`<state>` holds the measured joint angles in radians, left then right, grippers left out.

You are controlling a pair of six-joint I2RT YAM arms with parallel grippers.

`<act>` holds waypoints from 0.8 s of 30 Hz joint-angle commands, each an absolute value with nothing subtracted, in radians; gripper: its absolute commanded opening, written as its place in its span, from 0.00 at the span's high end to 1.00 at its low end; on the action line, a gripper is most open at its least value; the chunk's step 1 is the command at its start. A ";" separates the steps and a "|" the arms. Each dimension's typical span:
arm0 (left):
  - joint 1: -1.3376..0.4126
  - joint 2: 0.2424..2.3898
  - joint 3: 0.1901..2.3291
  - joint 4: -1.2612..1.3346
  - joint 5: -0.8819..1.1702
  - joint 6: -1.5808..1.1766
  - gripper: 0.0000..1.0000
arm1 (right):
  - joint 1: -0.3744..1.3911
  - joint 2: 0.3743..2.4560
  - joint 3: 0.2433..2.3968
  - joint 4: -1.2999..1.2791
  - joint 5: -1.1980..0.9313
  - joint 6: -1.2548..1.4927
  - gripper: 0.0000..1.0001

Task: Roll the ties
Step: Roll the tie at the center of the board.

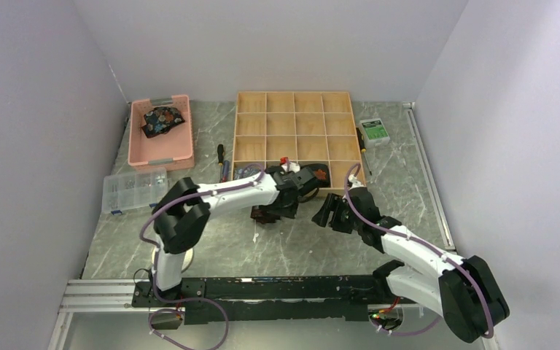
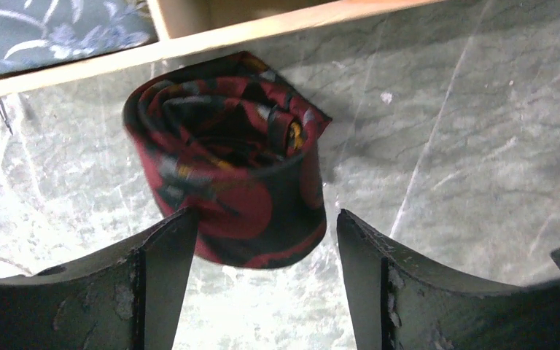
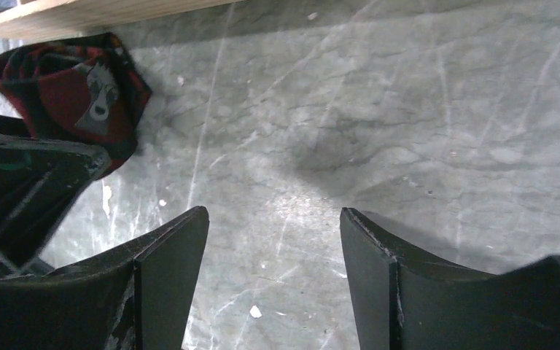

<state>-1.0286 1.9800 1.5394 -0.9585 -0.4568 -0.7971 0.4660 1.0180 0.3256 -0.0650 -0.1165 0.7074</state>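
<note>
Left wrist view is showing the rolled tie (image 2: 226,168), dark red and black, lying on the grey marble table (image 2: 467,146) just in front of the wooden tray (image 2: 262,29), close to its front wall. The left gripper (image 2: 262,219) is straddling the roll's near end with its fingers (image 2: 160,255) standing apart. The left finger is sitting against the fabric or just beside it, while a strip of table is showing between the roll and the other finger, so nothing is being clamped. A blue-grey tie (image 2: 51,29) is lying in the tray compartment behind the wall.

The right gripper (image 3: 273,215) is hovering over bare table with its jaws spread and nothing between them. The roll is lying well off to its left, by the tray edge.

In the top external view, a dark floral tie (image 1: 162,120) is sitting in the pink basket (image 1: 140,149).
</note>
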 commanded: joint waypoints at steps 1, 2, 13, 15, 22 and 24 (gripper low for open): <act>-0.979 1.813 1.450 -0.853 -0.378 -0.790 0.25 | 0.464 1.010 0.361 -0.011 -0.212 0.691 0.28; -0.966 1.782 1.422 -0.836 -0.367 -0.787 0.25 | 0.465 1.017 0.371 -0.004 -0.241 0.695 0.27; -0.819 1.278 0.949 -0.467 -0.201 -0.680 0.26 | 0.561 1.226 0.590 0.127 -0.368 0.785 0.22; -0.813 1.177 0.833 -0.367 -0.135 -0.658 0.27 | 0.593 1.280 0.646 0.117 -0.352 0.780 0.21; -0.792 0.999 0.547 -0.116 0.039 -0.667 0.39 | 0.634 1.481 0.762 0.118 -0.318 0.784 0.24; -0.791 1.008 0.522 -0.095 0.053 -0.671 0.45 | 0.644 1.520 0.788 0.130 -0.323 0.788 0.25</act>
